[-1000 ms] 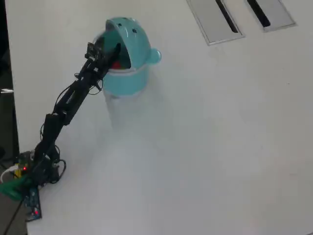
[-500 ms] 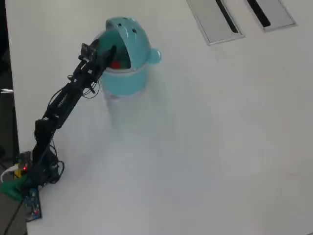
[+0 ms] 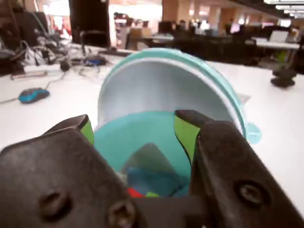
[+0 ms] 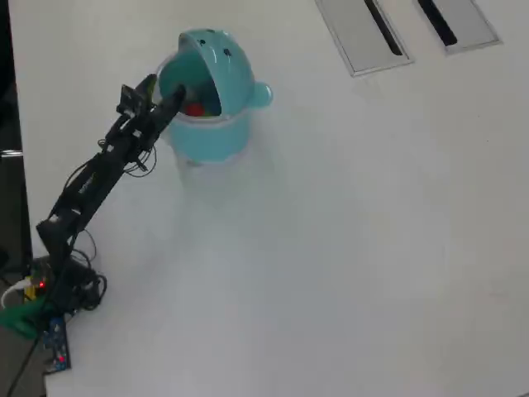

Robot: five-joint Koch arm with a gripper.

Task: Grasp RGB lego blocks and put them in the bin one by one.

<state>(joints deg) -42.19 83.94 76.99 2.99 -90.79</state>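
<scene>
Gripper [image 3: 135, 130] jaws spread, nothing between them, poised at the bin [image 4: 207, 132] mouth; lego blocks [image 3: 142, 190] lie inside it, looking tiny, light, rigid, slick plastic, best pinched across flat opposite faces.

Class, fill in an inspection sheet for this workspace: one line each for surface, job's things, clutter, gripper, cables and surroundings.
Surface: white table, mostly bare.
Job's things: teal bin stands with its lid tipped open; inside, a red block, a yellow-green block and something blue, too blurred to name.
Clutter: two grey slotted panels at the table's far edge in the overhead view.
Gripper: gripper open, empty, at the bin's mouth.
Cables: wires along the arm and bunched at its base.
Surroundings: in the wrist view, desks with monitors, a blue mouse.
</scene>
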